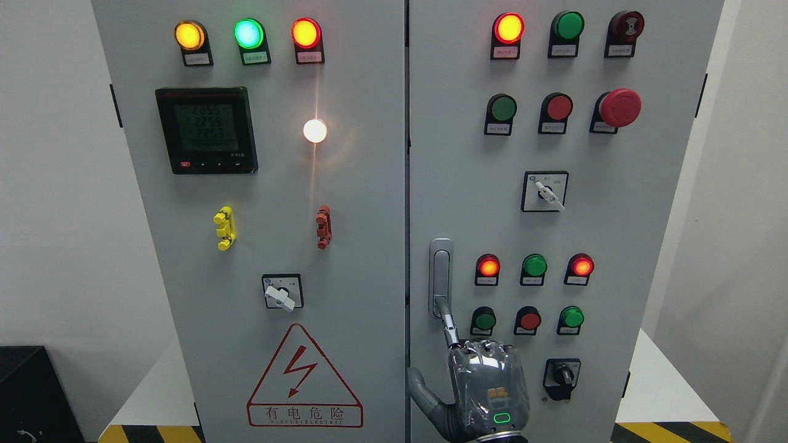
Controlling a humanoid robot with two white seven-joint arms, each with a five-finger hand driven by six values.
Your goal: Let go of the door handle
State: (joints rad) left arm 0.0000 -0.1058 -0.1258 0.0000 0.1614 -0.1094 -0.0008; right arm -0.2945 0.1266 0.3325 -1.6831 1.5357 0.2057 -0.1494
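The silver door handle [441, 277] stands upright at the left edge of the cabinet's right door [615, 234]. My right hand [486, 384] comes up from the bottom edge, its back toward the camera. Its index finger [449, 326] is stretched up and its tip touches the handle's lower end. The other fingers are curled at the knuckles and the thumb [422, 384] sticks out to the left. Nothing is grasped in the hand. My left arm does not show.
The right door carries lit indicator lamps, push buttons [529, 320], a red emergency stop [619, 107] and rotary switches [560, 374] close to the hand. The left door [277, 234] has a meter, lamps and a warning triangle. Hazard-striped floor tape runs below.
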